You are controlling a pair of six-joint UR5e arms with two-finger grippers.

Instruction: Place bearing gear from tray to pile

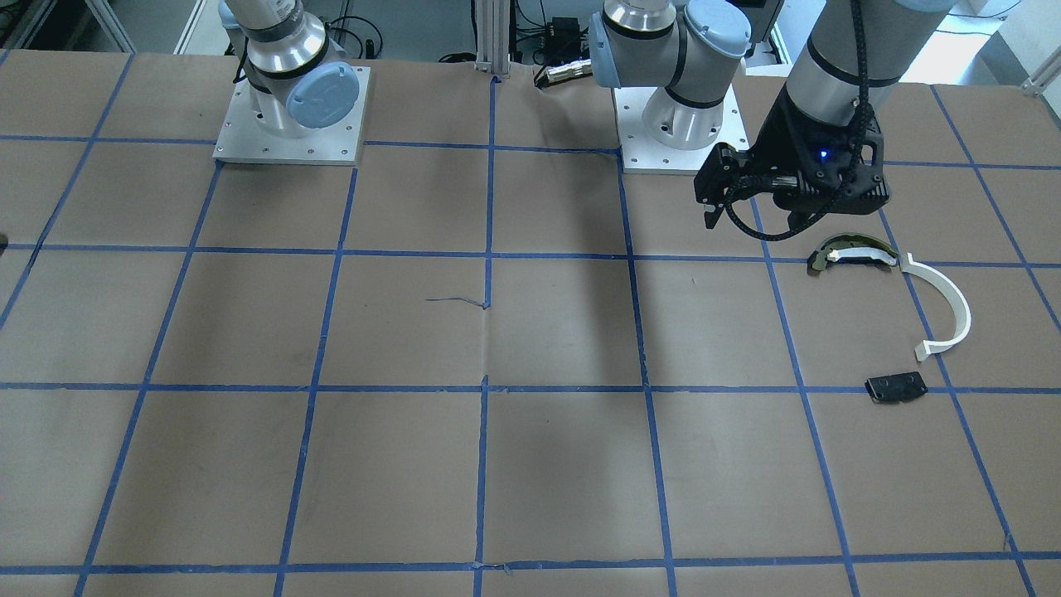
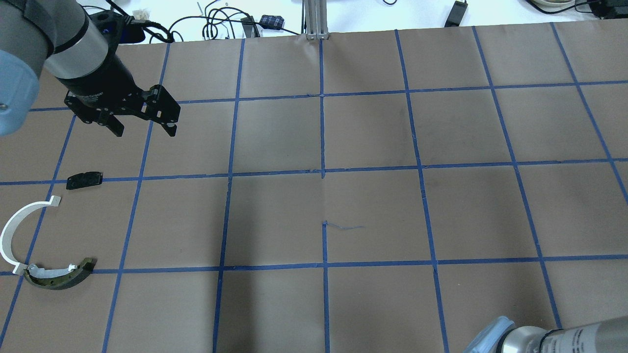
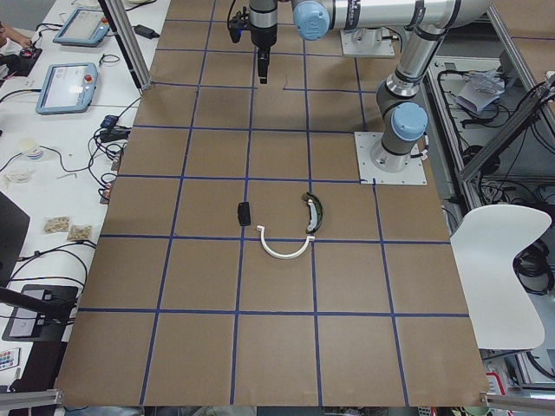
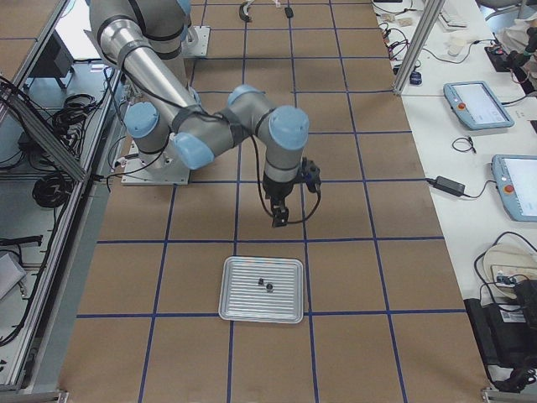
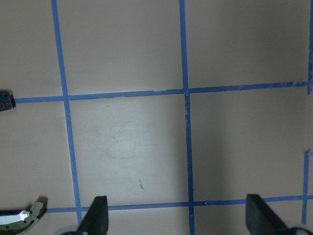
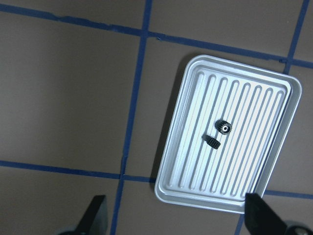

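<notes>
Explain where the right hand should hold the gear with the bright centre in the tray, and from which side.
Grip the bearing gear across its toothed rim, coming straight down. It seems to lie flat in the tray, bright hub up, so only the rim offers opposite faces. Another small black part lies close by; probably keep the right hand off that side.

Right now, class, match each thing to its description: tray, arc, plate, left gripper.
Things:
1. tray
2. arc
3. plate
4. left gripper

Descriptions:
A. white, curved
B. open, holding nothing
C. holds two small gears
D. black, lying flat on the table

Pairs: 1-C, 2-A, 3-D, 4-B
</notes>
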